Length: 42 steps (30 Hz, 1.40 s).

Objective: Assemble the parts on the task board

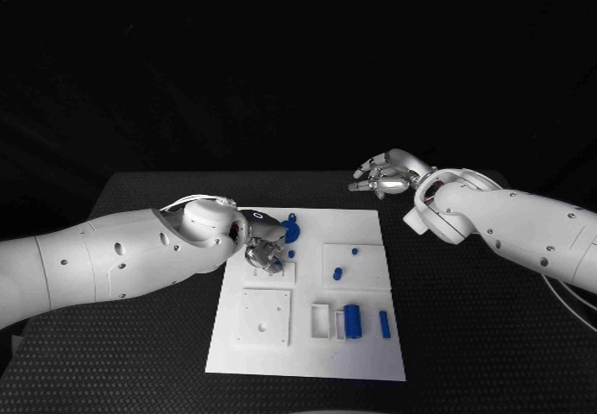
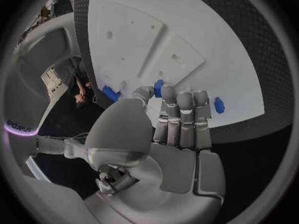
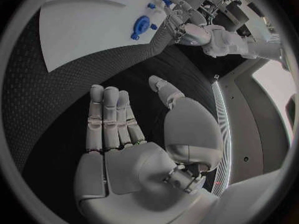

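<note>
The white task board (image 1: 311, 345) lies in the middle of the black table. My left hand (image 1: 264, 246) hangs over its far left part, fingers pointing down at a raised white block (image 1: 267, 269). In the left wrist view the thumb and fingertips (image 2: 181, 97) stand close together, with a small blue part (image 2: 158, 87) gripped between the thumb and index fingertip. A round blue part (image 1: 290, 229) lies beside that hand. My right hand (image 1: 388, 175) is raised past the board's far right corner, its fingers (image 3: 109, 117) spread and empty.
Two small blue parts (image 1: 355, 251) (image 1: 337, 274) sit on a raised square at the board's right. A blue cylinder (image 1: 354, 320) and a blue strip (image 1: 385, 323) lie near the front, beside a white slotted holder (image 1: 321, 319) and a white square plate (image 1: 267, 316).
</note>
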Each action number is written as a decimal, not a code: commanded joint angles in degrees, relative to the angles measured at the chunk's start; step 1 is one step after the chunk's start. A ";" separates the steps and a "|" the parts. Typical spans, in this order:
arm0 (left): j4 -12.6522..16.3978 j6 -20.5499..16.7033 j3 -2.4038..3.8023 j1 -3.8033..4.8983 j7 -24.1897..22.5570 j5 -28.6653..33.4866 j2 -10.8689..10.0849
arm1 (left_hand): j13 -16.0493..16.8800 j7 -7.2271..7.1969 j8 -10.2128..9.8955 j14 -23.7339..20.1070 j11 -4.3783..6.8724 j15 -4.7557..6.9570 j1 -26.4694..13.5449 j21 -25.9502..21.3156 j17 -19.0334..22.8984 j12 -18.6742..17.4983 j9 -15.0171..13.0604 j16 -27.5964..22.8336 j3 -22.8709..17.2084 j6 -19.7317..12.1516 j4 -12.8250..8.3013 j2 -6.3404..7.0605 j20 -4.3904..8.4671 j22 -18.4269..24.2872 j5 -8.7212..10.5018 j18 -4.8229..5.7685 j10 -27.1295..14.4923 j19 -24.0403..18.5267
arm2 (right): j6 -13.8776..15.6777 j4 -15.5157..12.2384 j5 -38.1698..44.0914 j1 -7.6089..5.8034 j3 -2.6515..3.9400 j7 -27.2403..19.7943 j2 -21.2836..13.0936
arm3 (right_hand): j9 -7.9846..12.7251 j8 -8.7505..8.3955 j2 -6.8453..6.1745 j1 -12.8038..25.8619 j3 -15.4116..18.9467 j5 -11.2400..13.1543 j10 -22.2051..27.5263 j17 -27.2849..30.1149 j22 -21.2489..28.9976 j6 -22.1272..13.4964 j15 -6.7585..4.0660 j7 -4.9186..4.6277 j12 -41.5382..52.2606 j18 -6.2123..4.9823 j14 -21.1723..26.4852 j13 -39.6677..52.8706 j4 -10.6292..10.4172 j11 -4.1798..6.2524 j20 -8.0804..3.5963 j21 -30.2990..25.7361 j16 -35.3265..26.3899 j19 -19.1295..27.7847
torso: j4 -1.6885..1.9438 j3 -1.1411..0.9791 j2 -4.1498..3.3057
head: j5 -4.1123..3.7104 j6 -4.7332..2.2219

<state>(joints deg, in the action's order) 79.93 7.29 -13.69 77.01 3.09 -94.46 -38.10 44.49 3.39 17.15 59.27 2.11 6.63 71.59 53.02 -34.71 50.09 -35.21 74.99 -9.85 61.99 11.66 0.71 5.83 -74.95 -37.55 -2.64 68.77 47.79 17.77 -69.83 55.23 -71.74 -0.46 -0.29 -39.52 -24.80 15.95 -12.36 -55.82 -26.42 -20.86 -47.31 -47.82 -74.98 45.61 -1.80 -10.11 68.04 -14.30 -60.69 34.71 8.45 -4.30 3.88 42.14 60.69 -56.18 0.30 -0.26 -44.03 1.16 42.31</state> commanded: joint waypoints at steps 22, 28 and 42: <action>1.01 -1.73 0.09 1.10 15.02 31.01 -2.09 | 0.85 -0.66 0.26 2.35 1.17 0.59 -23.24 2.05 -0.56 -0.26 -0.60 1.16 -36.91 4.28 -23.55 0.50 6.68 -1.06 15.05 1.13 2.52 1.86 | -0.67 0.04 0.25 0.03 -0.02 -0.31 0.03 | 0.11 0.20 0.31 0.23 0.22 -1.59 0.16 0.20 -1.10 -0.07 -0.09 -0.44 0.39 -0.70 0.35 -0.36 0.31 0.09 0.08 -0.27 0.39 -0.25 | 0.06 -0.06 0.02 | 0.30 -0.13; 0.88 -2.28 0.08 1.10 17.25 32.02 -2.09 | 0.87 -0.69 0.27 2.42 1.20 0.63 -23.33 2.15 -0.58 -0.24 -0.60 1.24 -37.32 4.36 -23.68 0.70 6.73 -1.08 14.94 1.10 2.61 1.99 | -0.69 0.11 0.25 0.03 -0.03 -0.32 0.09 | 0.11 0.20 0.31 0.25 0.23 -1.64 0.16 0.21 -1.10 -0.08 -0.09 -0.44 0.40 -0.70 0.35 -0.37 0.31 0.09 0.09 -0.28 0.39 -0.25 | 0.09 -0.03 0.02 | 0.39 -0.07; 2.03 -7.57 -0.01 1.06 21.53 25.94 -1.95 | 0.98 -1.00 0.35 3.34 1.50 1.11 -18.12 2.90 -0.48 -0.13 -0.53 1.71 -38.92 5.20 -19.47 6.72 7.18 -1.02 14.44 0.78 3.66 3.34 | -0.61 0.11 0.01 0.03 -0.04 -0.37 0.00 | 0.21 0.23 0.76 1.99 0.52 -4.60 0.25 0.44 -1.13 -0.09 -0.07 -0.45 0.65 -0.70 0.40 -0.83 -0.99 0.08 0.16 -0.41 0.53 -0.29 | 0.15 -0.02 0.02 | 0.52 0.35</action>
<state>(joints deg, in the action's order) 81.60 2.67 -13.70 78.02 22.32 -65.73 -40.14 45.40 2.75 17.27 61.46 3.54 6.96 52.57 55.75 -35.24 49.65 -35.71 76.54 -42.26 66.15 -1.44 7.47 6.74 -74.92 -22.80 -2.16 72.12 50.79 17.72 -69.65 55.20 -71.73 -0.51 -0.26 -39.52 -24.63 15.95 -11.66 -54.24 -25.89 -25.30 -47.31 -47.41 -75.02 45.53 -1.80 -10.25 68.50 -14.32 -60.69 33.94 7.71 -4.30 3.90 41.93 60.91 -56.17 0.38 -0.27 -44.02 1.66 42.58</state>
